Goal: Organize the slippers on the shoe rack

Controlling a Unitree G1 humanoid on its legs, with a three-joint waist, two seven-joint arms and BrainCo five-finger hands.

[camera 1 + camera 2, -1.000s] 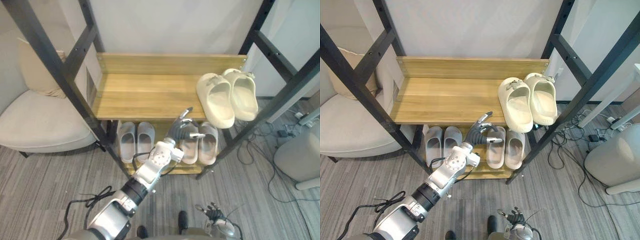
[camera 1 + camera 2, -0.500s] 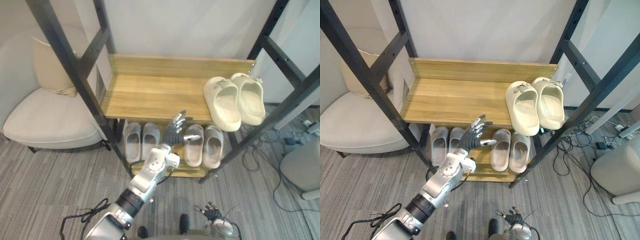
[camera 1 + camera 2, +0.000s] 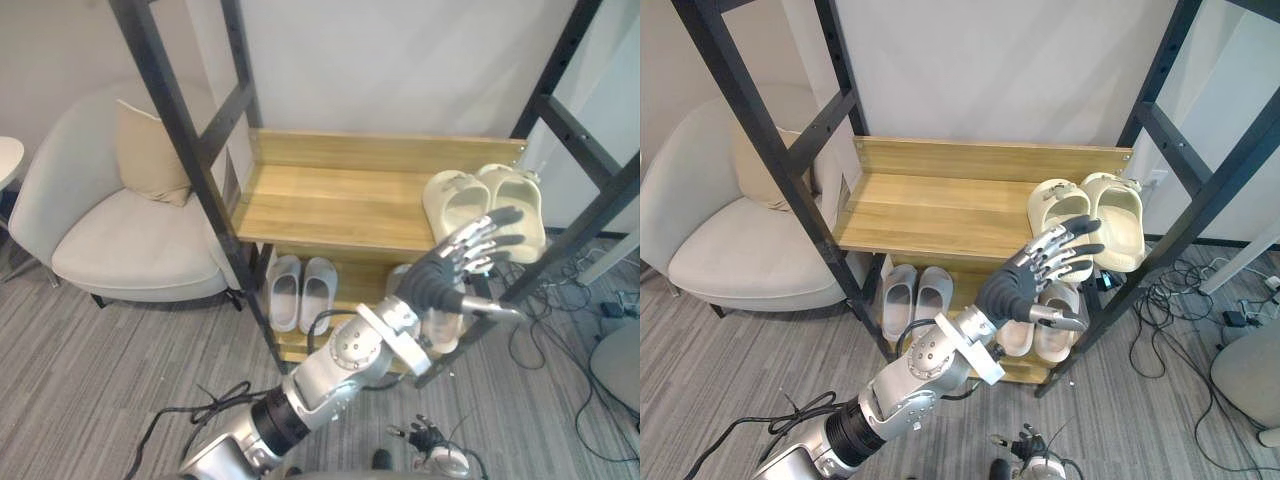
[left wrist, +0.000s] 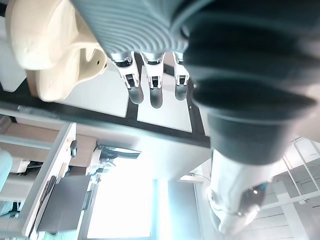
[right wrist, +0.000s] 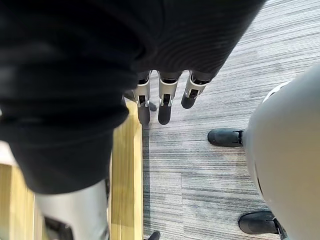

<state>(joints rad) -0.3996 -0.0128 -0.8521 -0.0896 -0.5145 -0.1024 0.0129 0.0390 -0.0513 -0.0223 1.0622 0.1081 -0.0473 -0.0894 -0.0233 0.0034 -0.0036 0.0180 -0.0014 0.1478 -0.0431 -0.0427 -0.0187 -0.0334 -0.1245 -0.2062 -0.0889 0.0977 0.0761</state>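
A wooden shoe rack with a black frame stands before me; its upper shelf (image 3: 340, 195) carries a cream pair of slippers (image 3: 1090, 210) at the right end. On the lower shelf sit a grey pair (image 3: 302, 292) at the left and a beige pair (image 3: 1050, 342) at the right, partly behind my left hand. My left hand (image 3: 450, 275) hovers raised in front of the rack's right side, open, fingers (image 4: 150, 85) spread and holding nothing. The left wrist view has a cream slipper (image 4: 55, 45) close past those fingers. My right hand (image 3: 1025, 445) hangs low near the floor, fingers (image 5: 162, 100) straight.
A pale armchair (image 3: 130, 240) with a beige cushion (image 3: 150, 155) stands left of the rack. Slanted black frame posts (image 3: 190, 150) cross in front of the shelves. Cables (image 3: 600, 290) lie on the grey carpet at the right, by a rounded grey seat (image 3: 620, 365).
The camera has shifted, bringing the armchair further in. My left hand rose from beside the beige pair on the lower shelf to the height of the cream slippers with its fingers still spread.
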